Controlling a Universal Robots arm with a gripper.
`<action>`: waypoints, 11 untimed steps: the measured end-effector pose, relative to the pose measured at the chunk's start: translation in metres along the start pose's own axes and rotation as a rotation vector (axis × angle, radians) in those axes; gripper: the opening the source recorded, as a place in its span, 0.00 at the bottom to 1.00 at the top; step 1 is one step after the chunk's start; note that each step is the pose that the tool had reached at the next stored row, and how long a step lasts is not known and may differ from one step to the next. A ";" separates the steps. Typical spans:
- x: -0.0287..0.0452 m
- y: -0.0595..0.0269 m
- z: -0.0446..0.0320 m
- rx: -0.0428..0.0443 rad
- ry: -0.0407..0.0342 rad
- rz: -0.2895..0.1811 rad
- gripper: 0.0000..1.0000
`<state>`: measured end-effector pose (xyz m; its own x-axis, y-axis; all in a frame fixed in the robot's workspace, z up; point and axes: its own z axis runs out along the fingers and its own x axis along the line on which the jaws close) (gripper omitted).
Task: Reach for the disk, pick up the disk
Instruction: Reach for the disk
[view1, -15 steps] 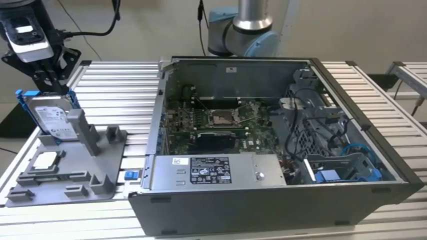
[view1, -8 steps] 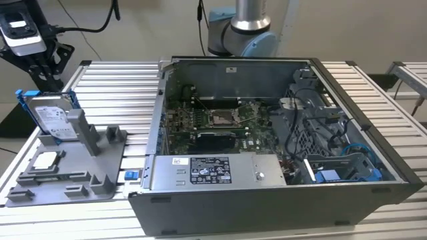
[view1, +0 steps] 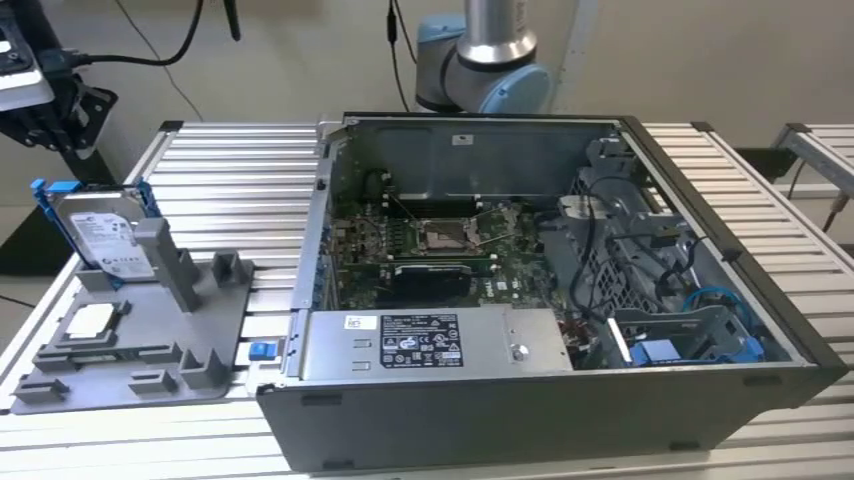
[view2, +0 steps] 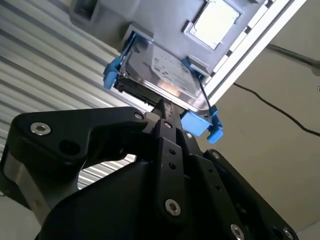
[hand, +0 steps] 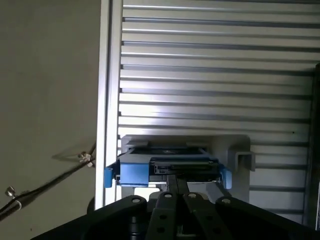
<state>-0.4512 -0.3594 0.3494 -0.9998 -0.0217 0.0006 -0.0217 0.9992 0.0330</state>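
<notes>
The disk (view1: 102, 237) is a silver-grey hard drive with a white label in a blue bracket. It stands upright in a grey fixture (view1: 160, 335) at the exterior view's left. My black gripper (view1: 64, 122) hangs above and behind it, apart from it. In the second wrist view the disk (view2: 159, 70) lies just past the gripper (view2: 167, 107), whose fingers are pressed together with nothing between them. In the first wrist view the disk's edge (hand: 180, 167) sits straight ahead of the gripper (hand: 176, 186).
A small square silver chip (view1: 91, 320) rests lower on the same fixture. A large open computer case (view1: 534, 300) takes up the middle of the slatted aluminium table (view1: 227, 180). The arm's base (view1: 481, 60) stands behind the case. The table edge and cables run close to the fixture.
</notes>
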 end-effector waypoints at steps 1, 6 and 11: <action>0.0043 0.0001 0.0002 0.0000 0.0001 -0.001 0.00; 0.0134 -0.0010 0.0004 0.0000 0.0005 -0.014 0.00; 0.0182 -0.0040 0.0004 0.0000 0.0009 -0.026 0.00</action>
<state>-0.4694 -0.3637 0.3489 -0.9988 -0.0480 0.0006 -0.0480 0.9983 0.0330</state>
